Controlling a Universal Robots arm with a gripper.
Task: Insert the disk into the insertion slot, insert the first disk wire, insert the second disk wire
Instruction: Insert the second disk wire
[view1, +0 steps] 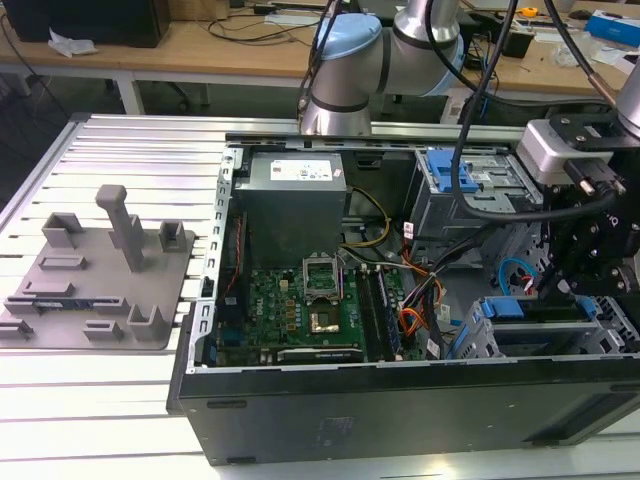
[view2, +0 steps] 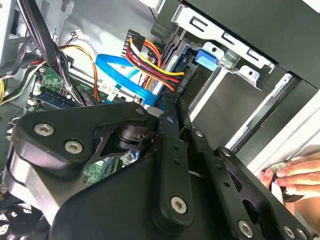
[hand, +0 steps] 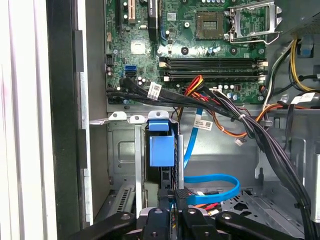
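The disk, seen by its bright blue carrier (hand: 161, 147), sits inside the insertion slot, a grey metal cage (hand: 120, 150) at the case's front corner. In the exterior view the blue frame (view1: 503, 308) lies in that cage (view1: 560, 342) at the lower right. My gripper (hand: 172, 197) hangs over the disk's rear end with its fingers close together on a small black plug. A flat blue wire (hand: 215, 186) loops to that plug. A red, yellow and black wire bundle (view2: 150, 57) ends in a black connector (view2: 180, 82) just past my gripper (view2: 172, 102). In the exterior view, the gripper (view1: 553, 285) is above the cage.
The open computer case holds a green motherboard (view1: 300, 305), a grey power supply (view1: 295, 190) and a taller bay with a blue latch (view1: 450, 172). Thick black cable bundles (hand: 240, 120) cross beside the cage. A person's hand (view2: 295, 177) rests by the case edge. A grey fixture (view1: 100, 275) stands on the exterior view's left.
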